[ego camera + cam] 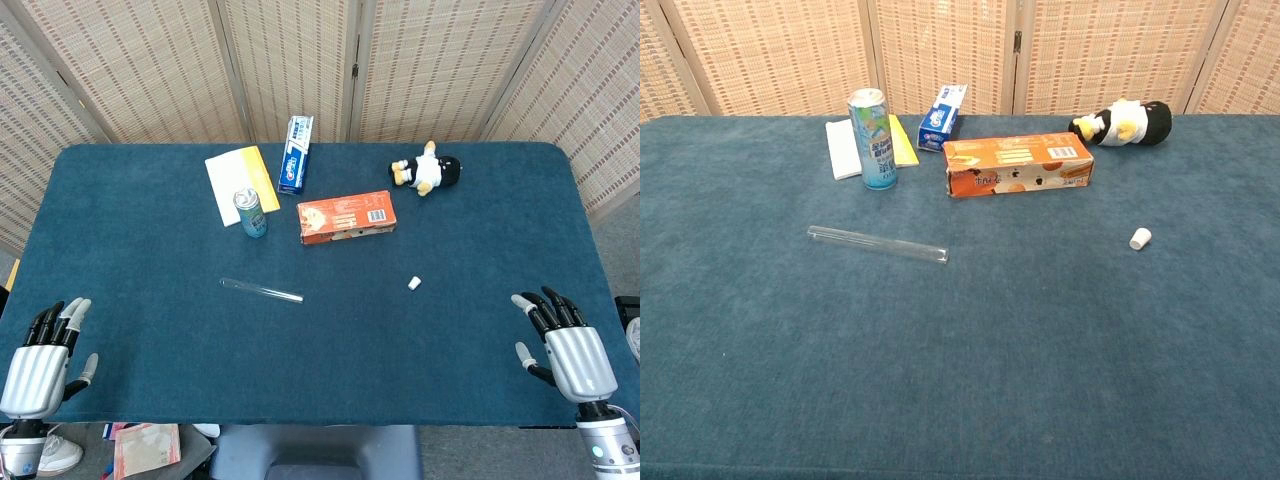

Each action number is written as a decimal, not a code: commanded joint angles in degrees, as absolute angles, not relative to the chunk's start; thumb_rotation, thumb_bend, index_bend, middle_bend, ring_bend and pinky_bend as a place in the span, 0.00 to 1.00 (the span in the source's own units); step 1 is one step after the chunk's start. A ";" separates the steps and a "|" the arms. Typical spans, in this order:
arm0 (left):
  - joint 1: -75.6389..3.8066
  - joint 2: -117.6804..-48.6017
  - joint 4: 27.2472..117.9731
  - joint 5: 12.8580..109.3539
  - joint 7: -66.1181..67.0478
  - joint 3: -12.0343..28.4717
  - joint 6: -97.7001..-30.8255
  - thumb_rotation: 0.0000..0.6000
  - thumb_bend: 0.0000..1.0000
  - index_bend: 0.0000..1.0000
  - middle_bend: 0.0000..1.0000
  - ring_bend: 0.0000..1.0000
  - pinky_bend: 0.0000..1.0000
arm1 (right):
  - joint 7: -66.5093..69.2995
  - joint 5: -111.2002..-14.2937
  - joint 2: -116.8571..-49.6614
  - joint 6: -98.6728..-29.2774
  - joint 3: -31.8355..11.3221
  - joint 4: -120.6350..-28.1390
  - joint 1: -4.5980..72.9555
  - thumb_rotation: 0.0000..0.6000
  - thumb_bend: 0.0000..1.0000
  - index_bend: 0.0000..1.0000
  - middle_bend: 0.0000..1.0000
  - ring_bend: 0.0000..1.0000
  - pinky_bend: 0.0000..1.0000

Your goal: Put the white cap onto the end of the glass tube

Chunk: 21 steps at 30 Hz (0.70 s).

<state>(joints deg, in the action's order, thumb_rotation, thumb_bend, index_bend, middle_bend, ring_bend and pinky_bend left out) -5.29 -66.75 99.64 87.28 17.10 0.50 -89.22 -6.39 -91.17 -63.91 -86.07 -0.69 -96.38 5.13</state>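
Left hand (40, 365) at near-left bench (480, 330) edge, right hand (570, 350) at near-right edge; both empty, fingers spread. Broad bare cloth between. Glass tube (261, 291) clear, slender, flat mid-bench. White cap (413, 283) small, well apart rightward.
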 commanded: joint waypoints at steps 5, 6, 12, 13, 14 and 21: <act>-5.23 -66.79 99.95 86.98 17.42 0.93 -88.85 1.00 0.39 0.01 0.02 0.06 0.10 | -5.80 -91.08 -64.02 -85.59 -0.77 -96.20 5.24 1.00 0.35 0.17 0.17 0.06 0.14; -5.30 -66.89 99.84 87.06 17.33 1.10 -88.90 1.00 0.39 0.01 0.02 0.06 0.10 | -5.71 -91.02 -64.03 -85.54 -0.85 -96.15 5.28 1.00 0.35 0.17 0.17 0.06 0.14; -7.78 -67.24 98.45 87.65 16.79 2.93 -86.67 1.00 0.39 0.05 0.05 0.09 0.10 | -5.96 -91.00 -63.79 -85.24 -1.33 -96.49 5.66 1.00 0.35 0.17 0.17 0.06 0.14; -8.55 -67.26 98.22 87.68 16.55 3.40 -85.90 1.00 0.39 0.06 0.07 0.11 0.10 | -6.00 -91.04 -63.70 -85.12 -1.40 -96.59 5.78 1.00 0.35 0.17 0.17 0.06 0.14; -9.68 -67.29 97.94 87.64 16.24 4.10 -84.74 1.00 0.39 0.07 0.12 0.15 0.10 | -6.06 -91.10 -63.56 -84.95 -1.48 -96.75 5.95 1.00 0.35 0.17 0.17 0.06 0.14; -18.46 -68.46 95.01 86.90 15.51 8.41 -75.28 1.00 0.39 0.18 0.32 0.32 0.33 | -7.21 -91.33 -62.65 -84.11 -1.99 -98.28 6.81 1.00 0.35 0.17 0.17 0.06 0.14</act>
